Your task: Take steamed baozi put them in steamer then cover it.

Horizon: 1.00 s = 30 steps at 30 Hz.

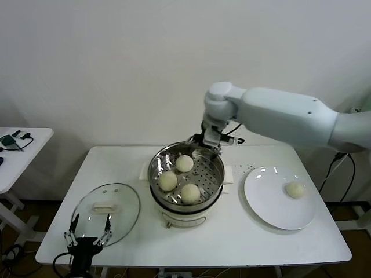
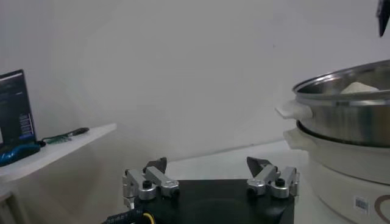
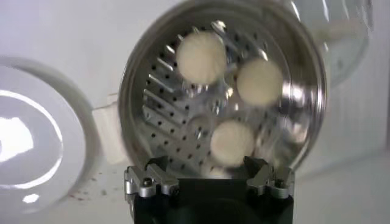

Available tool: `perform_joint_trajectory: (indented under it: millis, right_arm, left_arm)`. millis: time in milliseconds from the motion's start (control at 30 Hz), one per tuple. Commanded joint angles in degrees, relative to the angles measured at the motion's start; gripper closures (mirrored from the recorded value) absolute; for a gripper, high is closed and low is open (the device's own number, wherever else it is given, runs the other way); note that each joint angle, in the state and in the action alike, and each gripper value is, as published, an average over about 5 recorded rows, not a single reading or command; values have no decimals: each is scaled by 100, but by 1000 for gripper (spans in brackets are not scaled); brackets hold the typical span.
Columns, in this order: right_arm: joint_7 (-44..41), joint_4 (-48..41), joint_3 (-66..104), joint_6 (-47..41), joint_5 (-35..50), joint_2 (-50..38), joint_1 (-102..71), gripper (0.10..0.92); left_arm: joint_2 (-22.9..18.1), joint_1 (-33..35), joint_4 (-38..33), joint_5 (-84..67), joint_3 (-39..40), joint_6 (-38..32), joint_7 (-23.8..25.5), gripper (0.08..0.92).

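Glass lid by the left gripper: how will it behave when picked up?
The cover looks rigid and probably fragile, being clear glass. Its smooth dome is likely slippery, so the cream handle seems the safest grip. As wide as the steamer, held at one point, it may tilt.

Three baozi [image 1: 184,163] sit in the uncovered steamer [image 1: 213,184]; cover [image 1: 126,215] lies beside.

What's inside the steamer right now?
Three baozi sit on the perforated floor of the steamer. Its near wall hides part of the floor; the fourth baozi is on the plate.
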Motion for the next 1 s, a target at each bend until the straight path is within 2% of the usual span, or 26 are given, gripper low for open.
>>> perform_joint_trajectory:
  millis: [33,267,467,733,1000]
  right_arm:
    - [220,-309,-559,-2881,1816,-1645,413,203]
    - [-44,-748,-656,-2774,1342,-2423,-171,203]
    - [-246,-1350,569,-2500,634,-2715,-1662,203]
    - [-289,-2402,2396,-1931,-597,-2409,-3413,203]
    - [-251,-3190,3304,-1504,-1415,-1867,-4004,203]
  left_arm:
    - [44,54,-14,-43,2,3,1,177]
    - [56,99,17,-58,17,-36,-1,177]
    - [30,105,13,-25,39,-23,-4,177]
    - [-4,64,-26,65,26,31,-4,177]
    - [-52,143,-49,184,19,64,-39,177]
